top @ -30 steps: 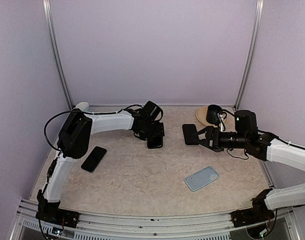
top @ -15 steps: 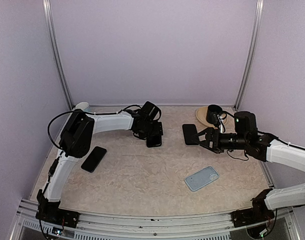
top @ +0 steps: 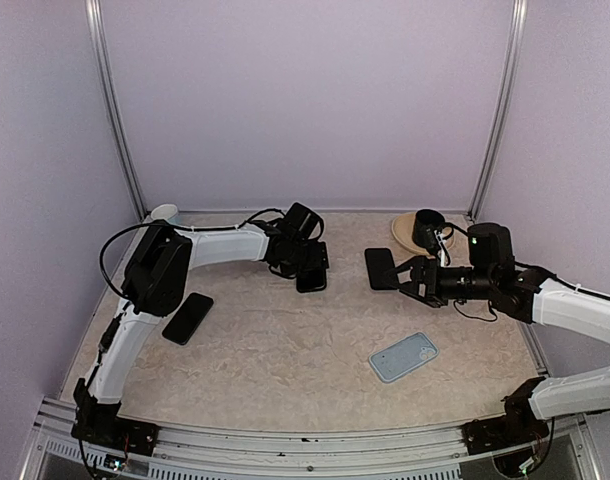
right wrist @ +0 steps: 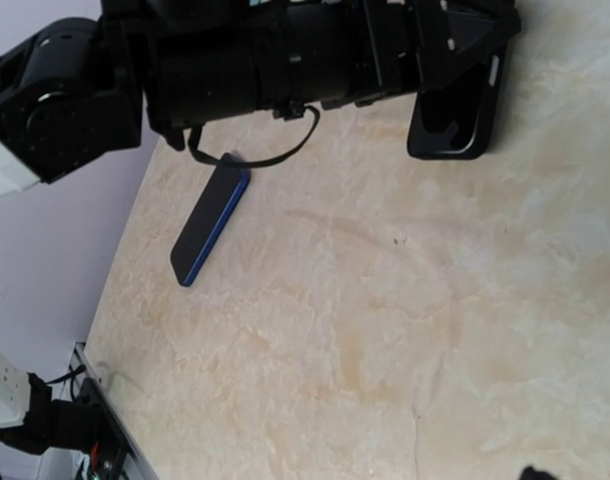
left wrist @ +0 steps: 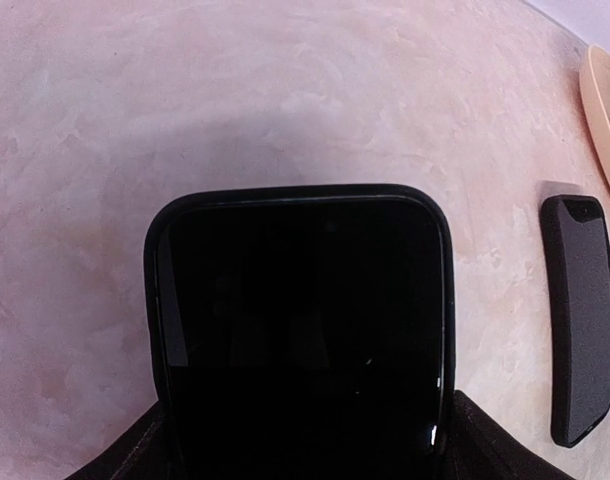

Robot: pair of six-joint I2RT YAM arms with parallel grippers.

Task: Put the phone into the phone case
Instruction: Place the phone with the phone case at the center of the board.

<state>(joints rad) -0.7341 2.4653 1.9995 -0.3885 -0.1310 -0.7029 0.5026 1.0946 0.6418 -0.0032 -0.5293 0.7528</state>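
Phone point(left wrist: 300, 330) is hanging over the far middle of the table, the left gripper point(top: 307, 262) clamping its long sides. A black slab point(top: 380, 268), probably the case, is lying to its right, long axes roughly parallel. It is sitting just ahead of the right gripper point(top: 407, 280), whose jaws are standing wide apart.

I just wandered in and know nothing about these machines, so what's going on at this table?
Two robot arms are at work. The left gripper is clamped on a black phone-shaped slab near the middle of the table; I cannot tell whether it is a phone or a case. The right gripper faces it, open and apparently empty. A dark phone lies flat on the left and a pale blue case on the right, neither touched.
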